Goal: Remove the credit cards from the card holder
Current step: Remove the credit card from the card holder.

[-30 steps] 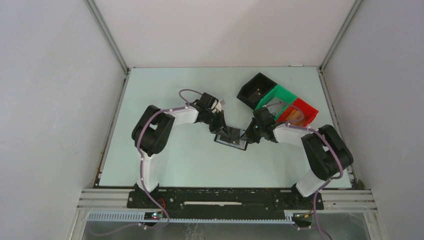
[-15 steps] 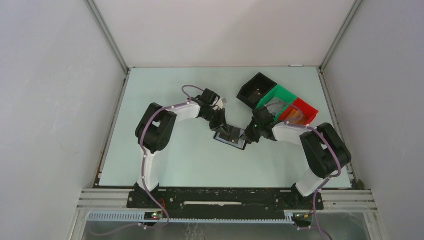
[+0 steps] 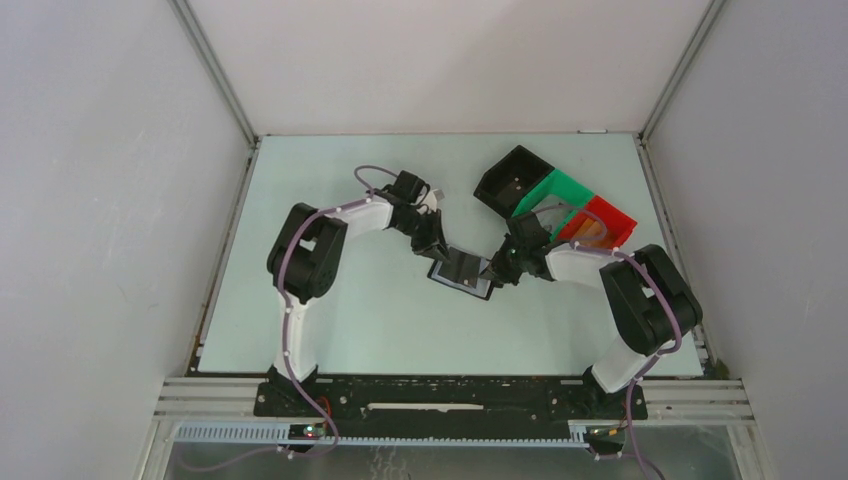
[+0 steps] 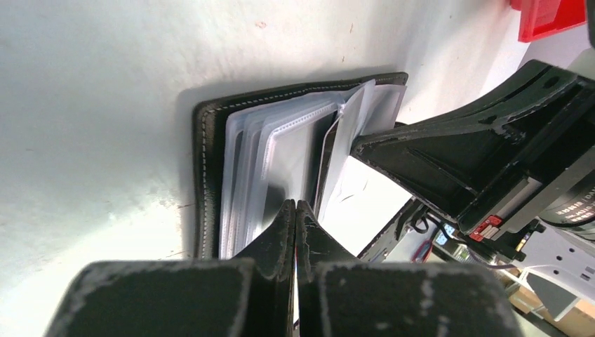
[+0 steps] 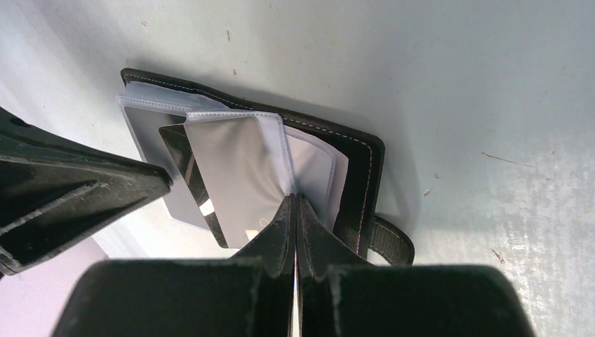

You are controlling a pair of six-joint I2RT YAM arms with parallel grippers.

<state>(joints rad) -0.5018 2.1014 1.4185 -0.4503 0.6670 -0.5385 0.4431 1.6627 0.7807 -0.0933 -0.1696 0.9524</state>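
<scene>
The holder (image 3: 463,272) lay open on the bench (image 3: 340,320) between the two arms, with cards (image 5: 235,175) in its clear sleeves (image 4: 281,151). The left fingers (image 4: 295,214) were pressed together, tips at the sleeves' edge. The right fingers (image 5: 295,210) were pressed together too, tips against a sleeve. Whether either pinched plastic, I cannot tell.

left gripper (image 3: 441,256), right gripper (image 3: 492,272) flanking card holder (image 3: 462,272) — bins (image 3: 570,195) behind, table (image 3: 380,330) free nearside
</scene>
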